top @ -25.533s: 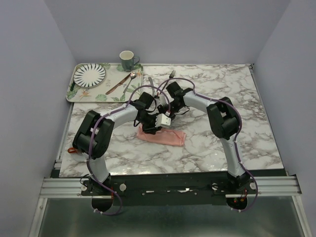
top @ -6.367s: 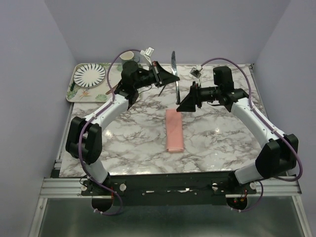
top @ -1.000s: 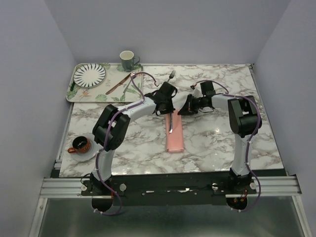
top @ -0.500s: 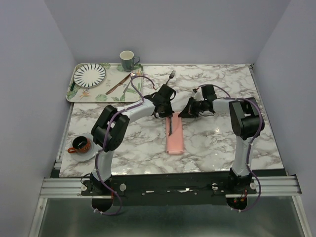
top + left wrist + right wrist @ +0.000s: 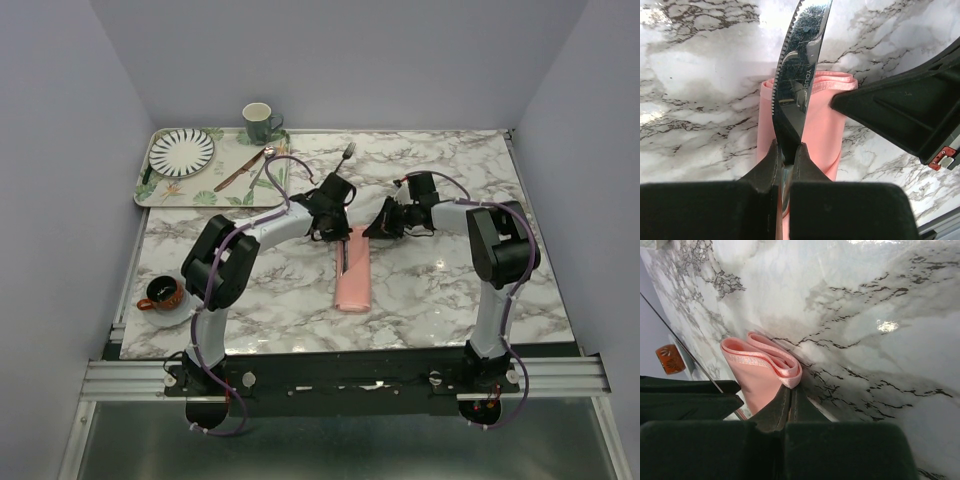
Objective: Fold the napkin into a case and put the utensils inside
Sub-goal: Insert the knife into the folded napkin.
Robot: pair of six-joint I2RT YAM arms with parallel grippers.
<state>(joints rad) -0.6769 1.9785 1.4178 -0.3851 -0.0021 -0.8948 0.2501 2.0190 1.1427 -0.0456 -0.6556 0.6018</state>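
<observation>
Steel knife (image 5: 799, 75), handle hidden, pinched in left fingers (image 5: 767, 167); right fingers (image 5: 774, 411) closed against case (image 5: 762, 376).

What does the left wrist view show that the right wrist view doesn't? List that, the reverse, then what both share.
Left wrist only: the flat of the knife's serrated blade pinched in the left tool, over the case. Right wrist only: an orange-brown cup. Both: the knife, the pink case with its layered open end, the right tool at its corner, and the marble table.
</observation>
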